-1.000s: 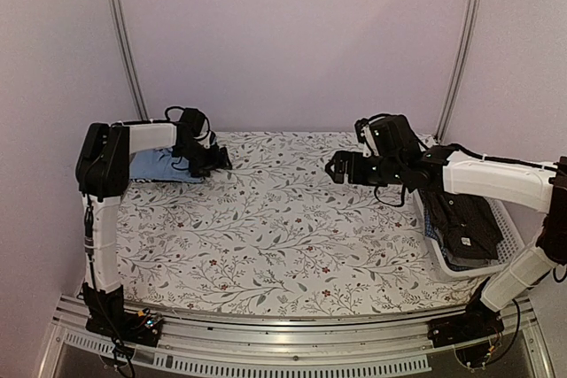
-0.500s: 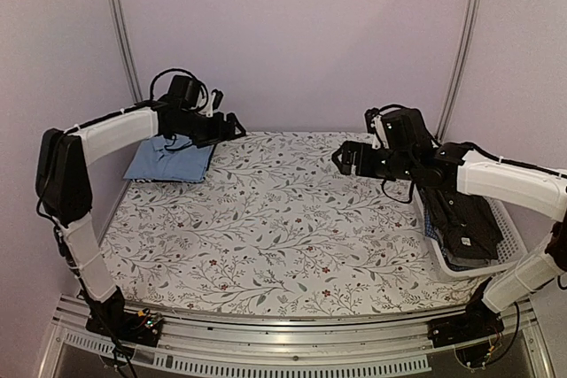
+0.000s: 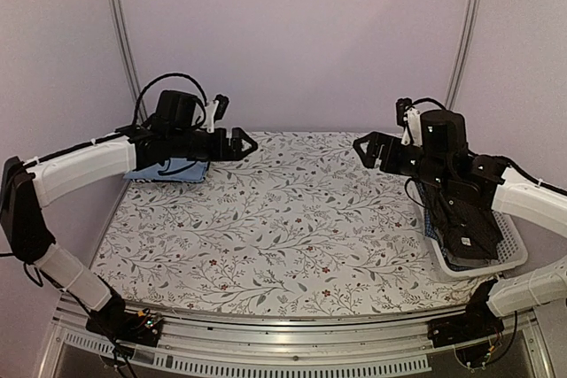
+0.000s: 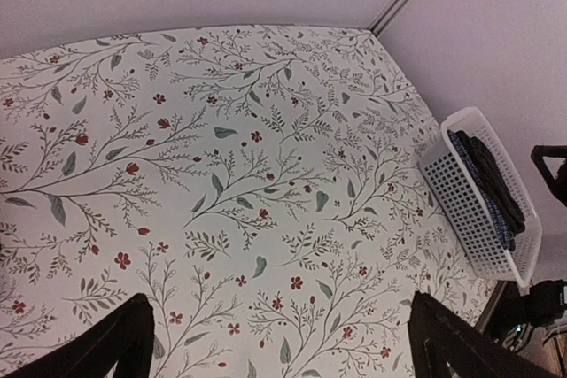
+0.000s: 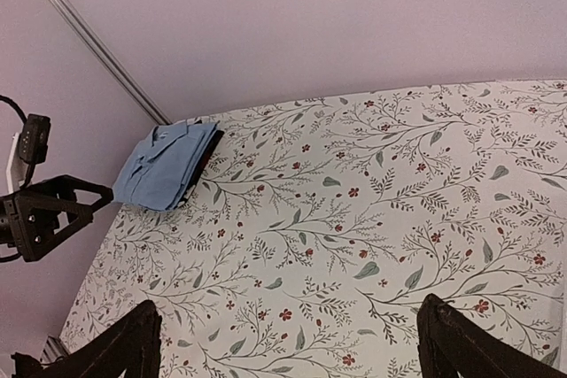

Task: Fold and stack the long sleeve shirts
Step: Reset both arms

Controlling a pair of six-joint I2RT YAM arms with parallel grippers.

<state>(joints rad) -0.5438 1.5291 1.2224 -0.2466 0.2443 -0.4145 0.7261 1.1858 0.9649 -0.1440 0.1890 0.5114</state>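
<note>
Floral table (image 3: 283,236): your light blue shirt (image 5: 164,165) lies folded upper left, dark shirts (image 4: 487,179) in the basket (image 4: 461,210) right, left gripper (image 3: 244,142) and right gripper (image 3: 363,151) both spread, empty.

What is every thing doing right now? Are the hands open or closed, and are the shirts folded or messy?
left hand: open, empty, above the table.
right hand: open, empty, above the table.
light blue shirt: folded, at the far left corner, lying on a dark cloth.
dark shirts: bunched up in the basket, not folded.
basket: upright at the table's right edge, holding shirts.
</note>
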